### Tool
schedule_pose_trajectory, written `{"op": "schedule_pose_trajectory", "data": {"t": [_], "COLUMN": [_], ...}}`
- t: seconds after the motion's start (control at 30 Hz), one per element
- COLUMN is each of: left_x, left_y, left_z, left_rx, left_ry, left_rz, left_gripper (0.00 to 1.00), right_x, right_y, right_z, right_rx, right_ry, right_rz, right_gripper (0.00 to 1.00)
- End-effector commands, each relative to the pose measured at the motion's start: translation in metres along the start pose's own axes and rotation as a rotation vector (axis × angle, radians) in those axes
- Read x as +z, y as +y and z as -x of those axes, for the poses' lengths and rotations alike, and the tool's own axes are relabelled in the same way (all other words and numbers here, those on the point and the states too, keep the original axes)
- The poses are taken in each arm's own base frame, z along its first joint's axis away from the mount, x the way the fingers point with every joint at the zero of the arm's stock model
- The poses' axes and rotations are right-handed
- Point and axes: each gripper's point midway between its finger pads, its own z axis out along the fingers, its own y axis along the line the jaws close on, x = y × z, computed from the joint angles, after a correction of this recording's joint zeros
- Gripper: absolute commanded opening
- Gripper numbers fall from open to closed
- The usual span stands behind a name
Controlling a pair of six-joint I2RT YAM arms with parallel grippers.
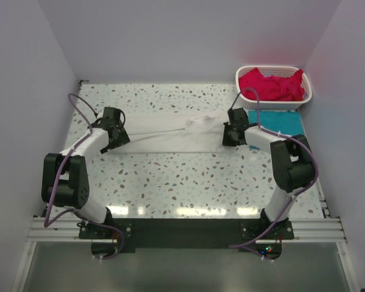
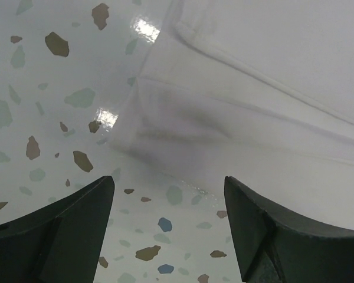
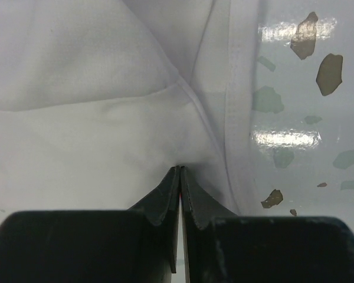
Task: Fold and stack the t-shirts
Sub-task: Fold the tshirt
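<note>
The white t-shirt (image 1: 170, 135) lies folded into a long band across the middle of the table. My left gripper (image 1: 117, 137) is at its left end. In the left wrist view the left gripper (image 2: 168, 184) is open and empty, with bare table between the fingers and the shirt's hem (image 2: 236, 135) just beyond the tips. My right gripper (image 1: 231, 135) is at the right end. The right wrist view shows it (image 3: 180, 168) shut, pinching the white fabric (image 3: 106, 118) at its tips. A teal t-shirt (image 1: 280, 121) lies flat at the right. Red-pink shirts (image 1: 271, 84) fill the basket.
The white lattice basket (image 1: 274, 104) stands at the far right corner, just behind the teal shirt. Walls close in the table on the left, back and right. The arm bases stand on the rail at the near edge (image 1: 182, 230).
</note>
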Motion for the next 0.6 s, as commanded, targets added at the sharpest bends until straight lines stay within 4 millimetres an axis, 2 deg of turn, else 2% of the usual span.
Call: {"op": "schedule_pose_trajectory", "data": {"t": [0.0,0.27,0.33,0.47,0.57], "left_x": [0.010,0.020,0.022,0.030,0.036], "left_y": [0.012,-0.002,-0.002,0.001,0.004], "left_z": [0.020,0.032,0.037,0.038,0.036], "left_rx": [-0.166,-0.262,-0.287,-0.312,-0.314], "left_ry": [-0.003,0.010,0.004,0.013,0.016], "left_rz": [-0.017,-0.082,-0.066,-0.024,0.003], "left_gripper": [0.80,0.77,0.74,0.63,0.58], "right_x": [0.001,0.004,0.004,0.004,0.004], "right_y": [0.010,0.009,0.009,0.009,0.009], "right_z": [0.010,0.004,0.004,0.001,0.002], "right_rx": [0.063,0.056,0.052,0.043,0.040], "right_ry": [-0.051,-0.044,-0.043,-0.038,-0.039], "right_rz": [0.054,0.059,0.060,0.058,0.059], "right_gripper": [0.06,0.06,0.06,0.06,0.06]}}
